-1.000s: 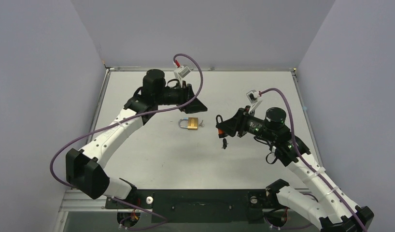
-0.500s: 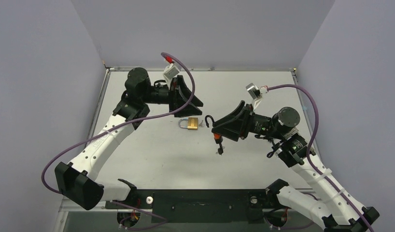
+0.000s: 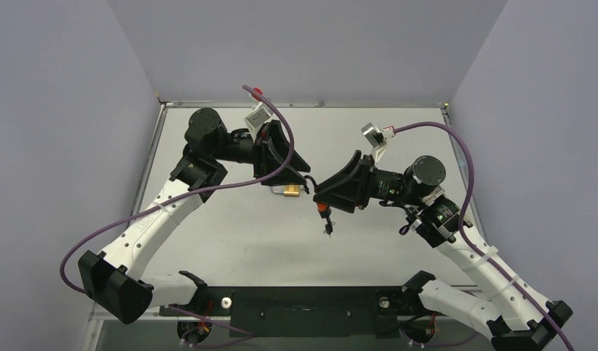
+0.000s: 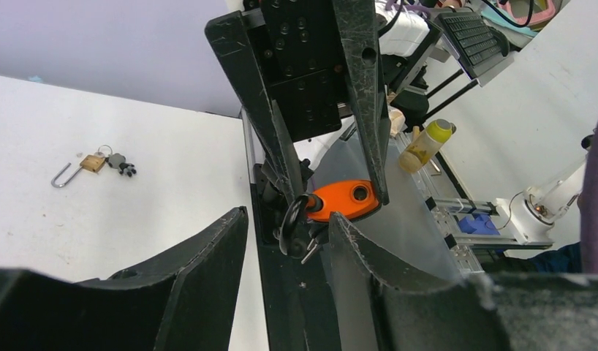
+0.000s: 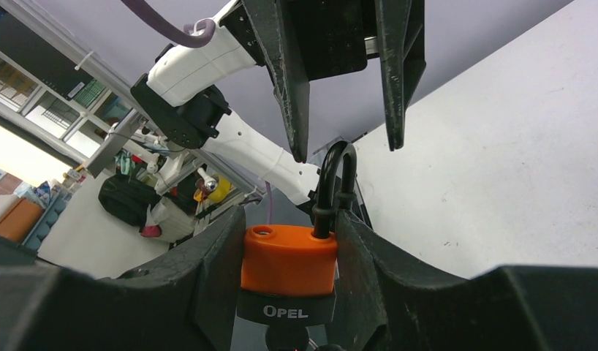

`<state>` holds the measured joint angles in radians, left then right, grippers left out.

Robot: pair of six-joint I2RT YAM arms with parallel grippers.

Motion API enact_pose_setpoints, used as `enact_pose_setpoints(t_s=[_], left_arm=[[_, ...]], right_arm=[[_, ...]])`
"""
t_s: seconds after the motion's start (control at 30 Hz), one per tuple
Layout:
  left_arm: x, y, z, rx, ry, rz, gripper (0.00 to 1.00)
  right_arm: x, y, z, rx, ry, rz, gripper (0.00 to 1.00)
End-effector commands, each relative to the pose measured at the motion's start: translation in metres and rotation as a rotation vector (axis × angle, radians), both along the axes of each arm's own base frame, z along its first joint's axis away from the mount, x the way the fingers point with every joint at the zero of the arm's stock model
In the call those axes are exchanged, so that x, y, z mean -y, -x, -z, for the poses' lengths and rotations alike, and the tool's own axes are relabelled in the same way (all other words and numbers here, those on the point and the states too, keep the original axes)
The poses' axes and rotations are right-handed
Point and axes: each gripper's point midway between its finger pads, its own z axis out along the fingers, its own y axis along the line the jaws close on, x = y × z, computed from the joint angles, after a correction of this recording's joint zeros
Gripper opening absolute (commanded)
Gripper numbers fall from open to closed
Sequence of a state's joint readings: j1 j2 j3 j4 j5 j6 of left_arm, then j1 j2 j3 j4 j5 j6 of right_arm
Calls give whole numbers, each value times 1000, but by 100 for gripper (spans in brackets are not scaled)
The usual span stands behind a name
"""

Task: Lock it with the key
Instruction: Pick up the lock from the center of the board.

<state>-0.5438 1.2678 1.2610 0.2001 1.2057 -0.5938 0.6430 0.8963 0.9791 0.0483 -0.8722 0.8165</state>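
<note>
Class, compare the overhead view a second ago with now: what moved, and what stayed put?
The right gripper swung left toward the left gripper, carrying the orange padlock and its dangling key. The left gripper edged nearer the brass padlock as its arm drew back left, fingers open. Nothing was taken or released. The brass padlock stayed on the table; the right gripper kept its grip.

Pale lilac walls (image 3: 296, 44) on three sides of a white table (image 3: 230, 241), cluttered shelves (image 5: 55, 99) beyond.

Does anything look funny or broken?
Nothing broken. The orange padlock in the right gripper has its hoop popped open, and so does the brass padlock lying on the table.
</note>
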Motion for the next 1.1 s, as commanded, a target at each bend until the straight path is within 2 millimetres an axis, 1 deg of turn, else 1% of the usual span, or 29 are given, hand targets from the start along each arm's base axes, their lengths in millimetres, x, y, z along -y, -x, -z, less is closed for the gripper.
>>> enact_pose_setpoints(t_s=[0.0, 0.07, 0.17, 0.3, 0.47, 0.63, 0.83, 0.9, 0.97, 1.0, 1.07], left_arm=[[-4, 16, -14, 73, 28, 37, 41], [-3, 16, -11, 68, 19, 39, 40], [-3, 17, -8, 63, 10, 42, 38], [-3, 21, -8, 68, 11, 48, 34], [-3, 25, -8, 66, 7, 55, 32], [-1, 28, -6, 71, -1, 59, 26], [0, 29, 4, 57, -30, 45, 19], [-1, 29, 4, 57, -31, 43, 15], [-1, 30, 4, 58, -30, 39, 8], [-2, 29, 3, 59, -29, 32, 0], [-1, 25, 2, 60, -26, 5, 0]], right_arm=[[4, 9, -41, 136, -76, -8, 0], [4, 7, -37, 131, -61, 0, 0], [4, 7, -38, 137, -60, 0, 0], [3, 6, -35, 137, -50, 1, 0], [2, 3, -28, 129, -31, 7, 0], [1, 0, -26, 129, -22, 19, 0], [0, -2, -25, 128, -20, 28, 0], [0, -2, -24, 125, -18, 25, 0], [0, -2, -22, 124, -15, 26, 0], [-1, -3, -22, 127, -13, 28, 0], [-1, -6, -19, 140, 0, 43, 0]])
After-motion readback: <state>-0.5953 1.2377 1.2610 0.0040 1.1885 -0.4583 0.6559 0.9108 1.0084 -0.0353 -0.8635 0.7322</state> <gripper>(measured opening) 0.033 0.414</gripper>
